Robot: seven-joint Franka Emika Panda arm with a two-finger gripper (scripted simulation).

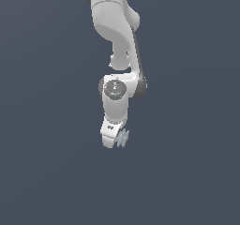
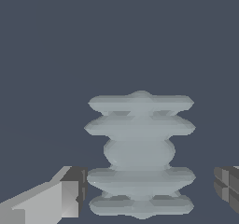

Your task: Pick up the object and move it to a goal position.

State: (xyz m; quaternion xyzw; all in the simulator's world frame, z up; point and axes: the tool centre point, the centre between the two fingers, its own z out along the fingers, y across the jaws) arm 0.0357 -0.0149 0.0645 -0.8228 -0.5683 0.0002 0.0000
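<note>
- Object (image 2: 140, 155): one. A small pale grey-blue ribbed piece; the wrist view shows four wide thin discs on a common axis, with a rounder, narrower bulge between the second and third.
- Object, location: in the exterior view it (image 1: 123, 137) shows just beside the tip of the gripper, on the exterior view's right of it, tilted, and narrower than the white gripper body. In the wrist view it sits between the two fingers.
- Gripper (image 1: 112, 142): one, white, pointing downward and slightly tilted at the end of the arm. In the wrist view its midpoint (image 2: 149, 190) falls on the lower discs of the object.
- Fingers: two. One pale finger with a dark pad (image 2: 70, 195) lies just beside the object's lower discs; whether it touches cannot be told. The other finger (image 2: 228, 188) stands apart from the object with a clear gap.
- Gripper, state: jaws spread wider than the object, not clamped on it.
- Arm (image 1: 117, 27): one, white with dark joint bands, coming down from the upper edge of the exterior view.
- Surroundings: one plain dark blue-grey surface (image 1: 47, 125) fills both views; nothing stands between the fingers and the object.
</note>
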